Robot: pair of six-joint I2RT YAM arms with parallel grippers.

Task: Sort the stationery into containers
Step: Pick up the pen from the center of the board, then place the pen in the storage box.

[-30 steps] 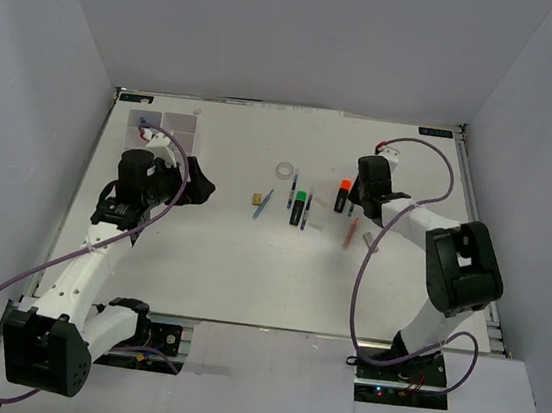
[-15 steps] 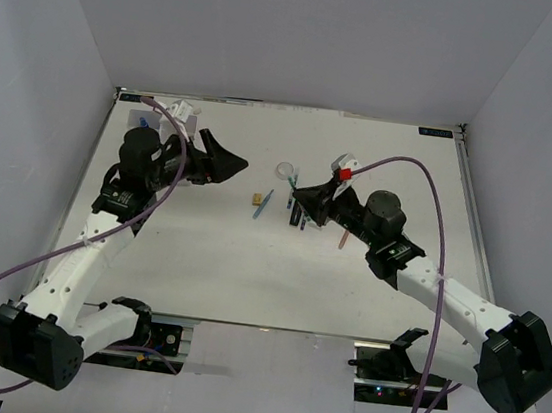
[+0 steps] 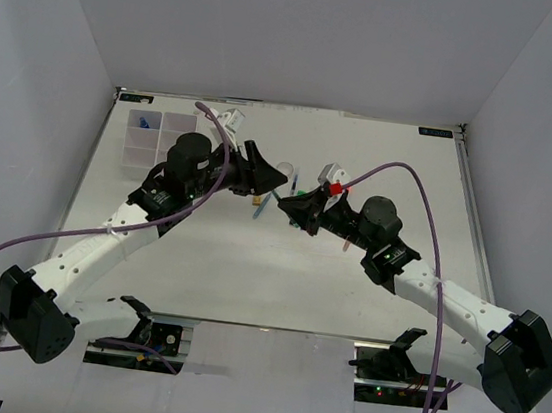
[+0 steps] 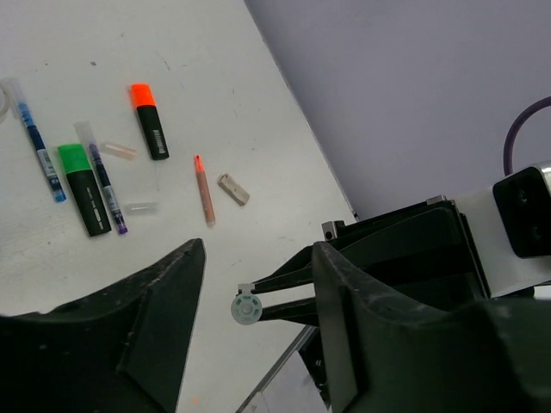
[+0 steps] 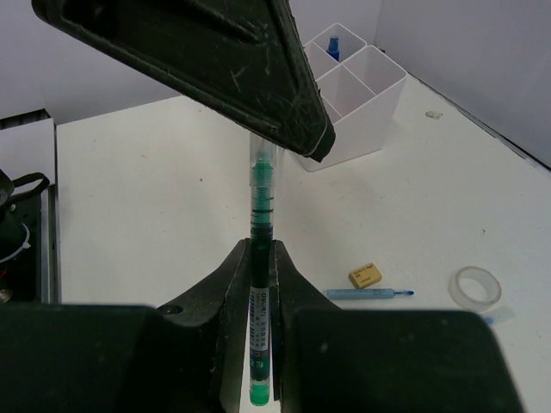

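Observation:
My right gripper (image 5: 261, 249) is shut on a green pen (image 5: 261, 211) and holds it level above the table, its free end pointing at my left arm. My left gripper (image 4: 258, 258) faces it with both fingers astride the pen's round end cap (image 4: 246, 310); a gap shows on each side, so it is open. From above, the two grippers (image 3: 277, 179) (image 3: 288, 204) meet mid-table. The white organiser tray (image 3: 133, 154) stands at the far left with a blue item (image 3: 145, 122) in one compartment. An orange highlighter (image 4: 149, 120), a green highlighter (image 4: 82, 188) and pens lie on the table.
On the table lie a tape ring (image 5: 475, 288), a small tan block (image 5: 365, 274), a light blue pen (image 5: 370, 294), an orange-tipped pencil (image 4: 204, 191) and clear caps (image 4: 119, 151). The table's right edge (image 4: 310, 163) runs close by.
Right arm swung left to mid-table carrying the green pen. Left arm came away from the tray to meet it, and its jaws narrowed around the pen's end.

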